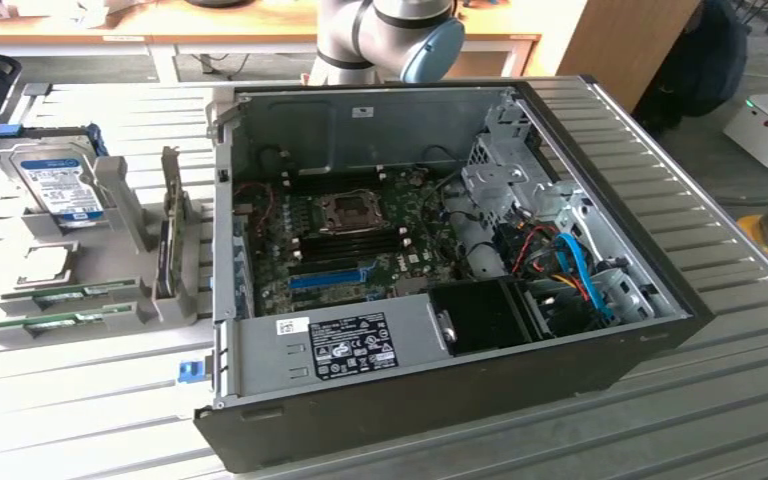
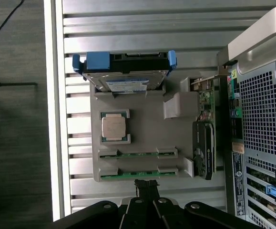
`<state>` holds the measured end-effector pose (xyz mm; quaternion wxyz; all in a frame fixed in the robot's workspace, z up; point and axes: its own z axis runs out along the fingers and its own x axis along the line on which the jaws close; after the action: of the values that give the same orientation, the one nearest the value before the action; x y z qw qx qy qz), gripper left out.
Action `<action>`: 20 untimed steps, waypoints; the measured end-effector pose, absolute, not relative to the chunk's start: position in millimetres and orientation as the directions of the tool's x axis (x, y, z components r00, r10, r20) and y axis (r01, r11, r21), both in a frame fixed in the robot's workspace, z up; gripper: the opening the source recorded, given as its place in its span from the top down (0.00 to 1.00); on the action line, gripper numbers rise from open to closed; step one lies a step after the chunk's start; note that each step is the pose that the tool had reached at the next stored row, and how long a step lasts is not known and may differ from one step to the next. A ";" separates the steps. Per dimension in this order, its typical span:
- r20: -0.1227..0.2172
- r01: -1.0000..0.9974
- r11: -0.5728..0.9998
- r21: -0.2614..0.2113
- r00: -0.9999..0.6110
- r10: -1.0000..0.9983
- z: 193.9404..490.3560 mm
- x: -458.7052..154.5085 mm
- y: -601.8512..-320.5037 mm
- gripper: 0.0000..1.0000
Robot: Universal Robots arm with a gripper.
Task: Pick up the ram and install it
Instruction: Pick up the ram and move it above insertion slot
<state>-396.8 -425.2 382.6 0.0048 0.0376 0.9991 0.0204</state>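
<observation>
Green ram [image 2: 138,173] sits on edge in the outermost slot of the grey holder [image 2: 147,129] — the edge nearest the gripper [image 2: 147,185], which hovers high above it, clenched on nothing — with a second stick [image 2: 138,153] alongside.

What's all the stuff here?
computer case: one, black, open, exterior view's middle
motherboard: one, green, inside the case
holder: one, grey, exterior view's left of the case
hard drive: one, silver, standing in the holder
processor chip: one, silver, flat on the holder
expansion card: one, black, upright in the holder
ram sticks: two, green, side by side in the holder
table: one, silver, under everything
robot arm: one, grey and blue, behind the case
end effector: one, black, over the table, nearest the ram sticks
</observation>
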 end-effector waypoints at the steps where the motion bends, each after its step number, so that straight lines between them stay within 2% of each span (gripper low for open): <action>1: -0.008 0.075 0.996 0.041 -0.997 0.075 382.6 -396.8 -425.2 0.89; 11: -0.008 0.068 0.997 0.041 -0.998 0.068 382.6 -396.8 -425.2 0.89; 20: -0.008 -0.029 0.999 0.041 -1.000 -0.029 382.4 -396.8 -425.2 0.89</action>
<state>-396.8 -425.2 382.4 0.0037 -0.0146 0.9997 0.0206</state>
